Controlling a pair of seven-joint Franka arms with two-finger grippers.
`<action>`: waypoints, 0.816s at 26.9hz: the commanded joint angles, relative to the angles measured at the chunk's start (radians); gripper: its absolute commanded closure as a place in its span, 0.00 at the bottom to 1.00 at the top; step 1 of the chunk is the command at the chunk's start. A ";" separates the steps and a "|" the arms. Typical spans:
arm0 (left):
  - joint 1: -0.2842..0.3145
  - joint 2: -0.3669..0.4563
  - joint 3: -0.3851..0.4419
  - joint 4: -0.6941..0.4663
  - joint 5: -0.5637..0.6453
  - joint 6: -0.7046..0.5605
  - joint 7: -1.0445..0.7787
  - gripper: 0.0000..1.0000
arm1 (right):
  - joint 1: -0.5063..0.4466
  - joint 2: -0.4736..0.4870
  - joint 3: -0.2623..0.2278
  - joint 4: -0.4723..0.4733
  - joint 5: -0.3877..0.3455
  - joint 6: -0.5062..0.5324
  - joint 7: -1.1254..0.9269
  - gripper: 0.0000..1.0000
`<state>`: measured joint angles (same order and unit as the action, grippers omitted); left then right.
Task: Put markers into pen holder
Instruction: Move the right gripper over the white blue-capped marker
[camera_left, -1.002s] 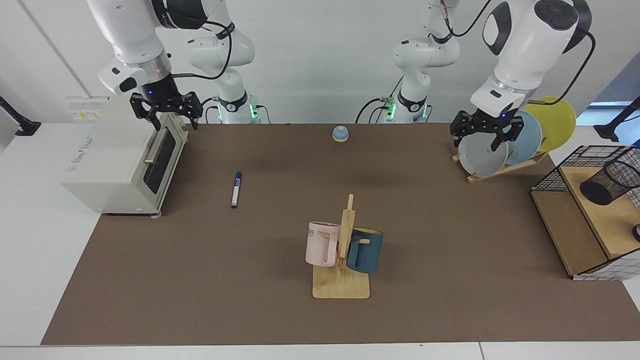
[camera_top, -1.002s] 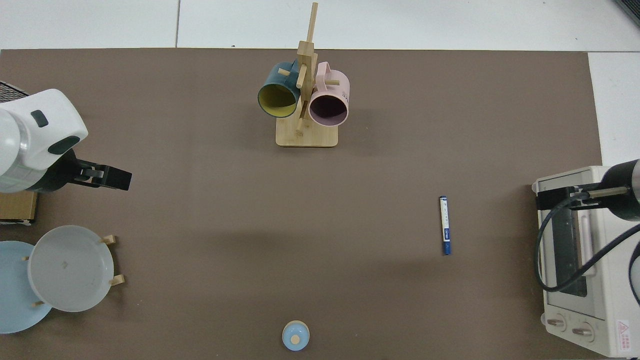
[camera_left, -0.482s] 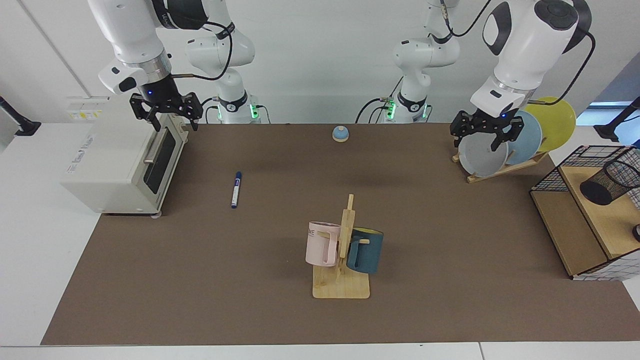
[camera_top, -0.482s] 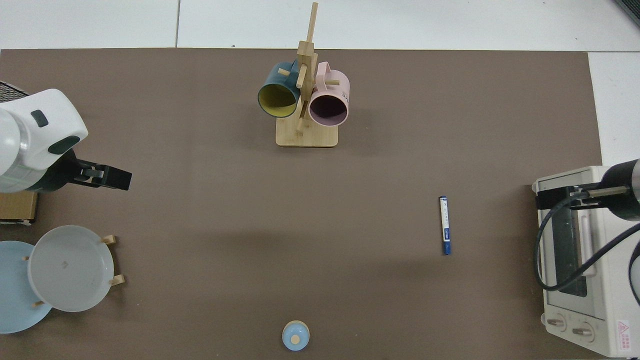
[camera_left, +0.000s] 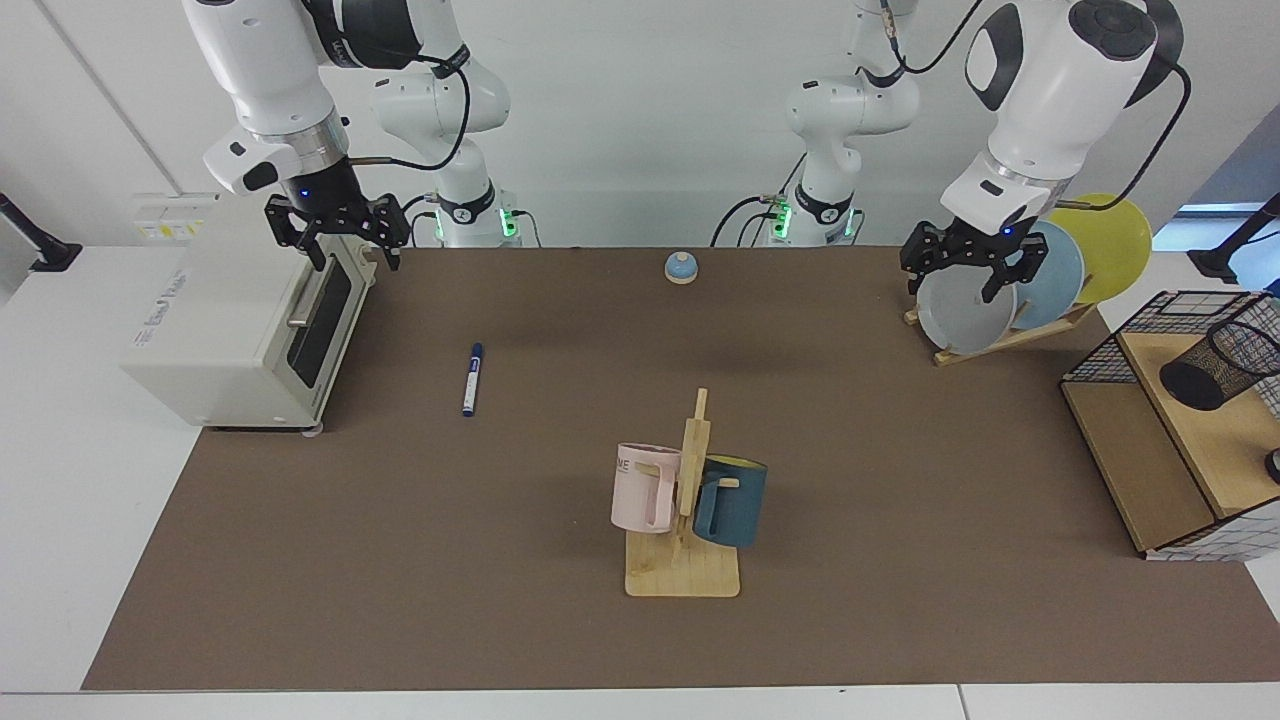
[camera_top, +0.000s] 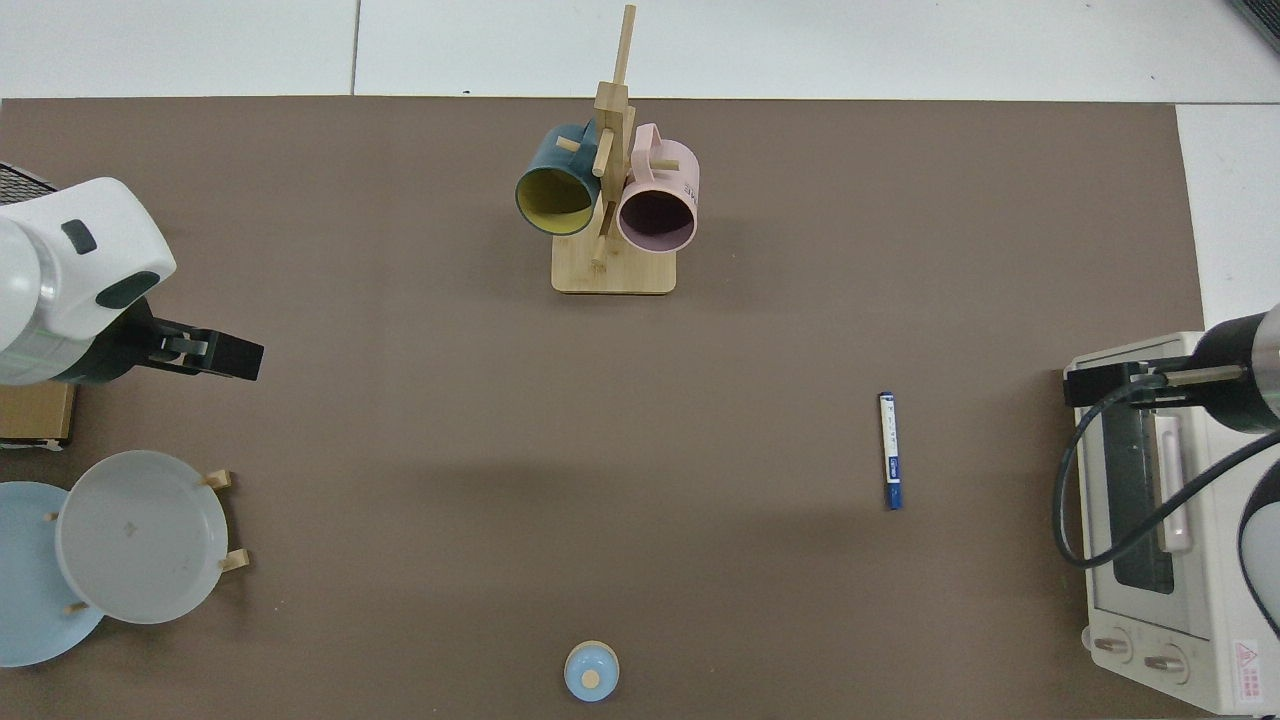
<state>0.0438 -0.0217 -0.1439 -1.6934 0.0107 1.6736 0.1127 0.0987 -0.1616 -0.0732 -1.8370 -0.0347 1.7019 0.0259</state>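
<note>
The marker, white with a dark blue cap, lies flat on the brown mat, and in the top view the marker is at the right. The black mesh pen holder rests tilted on a wooden shelf inside the wire basket at the far right; the top view does not include it. My right gripper hangs open and empty over the toaster oven's front corner, up and left of the marker, and the same right gripper appears from above. My left gripper waits open in front of the grey plate; the left gripper holds nothing.
A cream toaster oven stands at the left edge. A wooden mug rack with a pink and a teal mug is in the middle front. A plate rack, a blue bell and the wire basket line the back and right.
My right gripper has shifted slightly over the toaster oven's front corner. The marker, the pen holder and the left arm have stayed where they were.
</note>
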 joint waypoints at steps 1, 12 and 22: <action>0.010 0.003 -0.003 0.003 -0.012 0.008 0.015 0.00 | -0.004 -0.024 0.007 -0.031 -0.024 0.027 0.014 0.00; 0.010 0.003 -0.003 0.003 -0.012 0.008 0.015 0.00 | 0.009 0.007 0.007 -0.005 -0.022 0.022 0.022 0.00; 0.011 0.003 -0.003 0.003 -0.012 0.011 0.016 0.00 | 0.122 0.151 0.010 -0.036 -0.013 0.188 0.169 0.00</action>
<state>0.0445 -0.0211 -0.1438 -1.6934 0.0106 1.6745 0.1129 0.1815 -0.0908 -0.0637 -1.8613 -0.0452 1.8217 0.1460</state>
